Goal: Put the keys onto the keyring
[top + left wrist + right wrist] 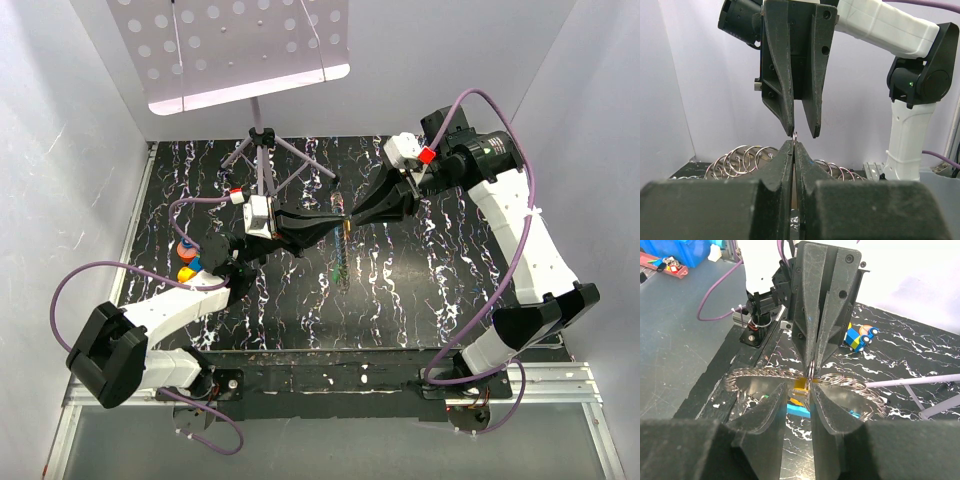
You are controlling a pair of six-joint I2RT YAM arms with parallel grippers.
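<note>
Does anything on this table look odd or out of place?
The music stand at the back of the table looks out of place for key work. The rings form a long linked chain rather than one keyring, and small colourful toys sit beside the left arm.

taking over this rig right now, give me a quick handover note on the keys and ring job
Left tool: shut on a small ring, held above the table.
Right tool: tip to tip with the left one, fingertips slightly apart around the same ring; whether it grips cannot be told.
Keys: yellow-orange key and blue key show just below the tools, by a string of metal rings.
Done: ring is off the table with both tools at it.
Left: no key can be seen threaded on the ring, so probably both; check first.
</note>
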